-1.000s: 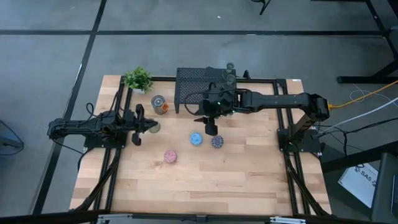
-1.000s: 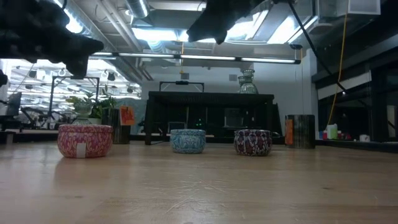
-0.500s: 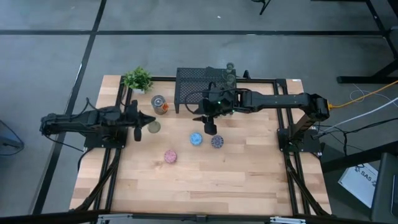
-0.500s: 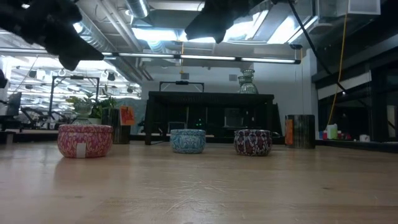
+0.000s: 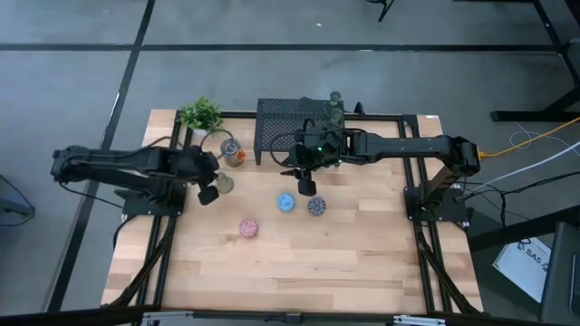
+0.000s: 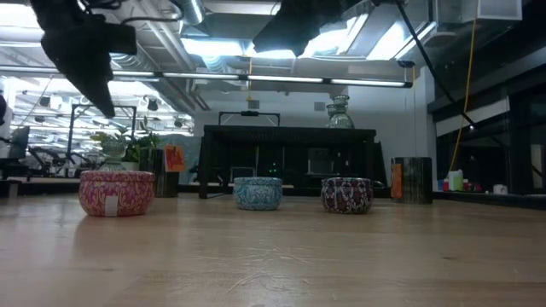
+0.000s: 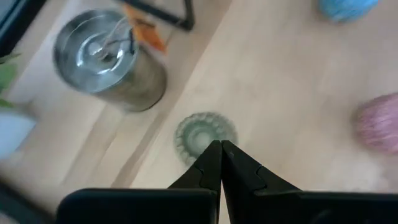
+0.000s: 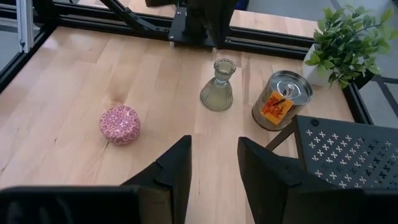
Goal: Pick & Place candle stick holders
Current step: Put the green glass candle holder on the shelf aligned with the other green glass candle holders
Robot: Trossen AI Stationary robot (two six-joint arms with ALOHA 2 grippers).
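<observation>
High view: the left gripper [image 5: 207,193] is seen at the table's left side, just beside the clear glass holder [image 5: 223,185]. The right gripper [image 5: 307,187] is held above the table centre, in front of the black mesh stand [image 5: 290,122]. The blue holder [image 5: 285,203], purple holder [image 5: 316,206] and pink holder [image 5: 248,228] are spread on the wood, apart from each other. A silver-and-orange holder [image 5: 232,152] is placed near the potted plant [image 5: 200,115].

Low view: only here a second silver-and-orange holder [image 6: 410,180] is shown at the right; a glass holder is on the stand [image 6: 339,113]. All holders are set upright, long axis vertical, openings up.

Left wrist view: the fingers [image 7: 211,163] are pressed together, clenched on nothing. The clear glass holder is seen from above, just past the fingertips; whether it is touched cannot be told.

Right wrist view: the fingers [image 8: 176,167] are parted, nothing between them. The glass holder's flared base and narrow neck are revealed here
</observation>
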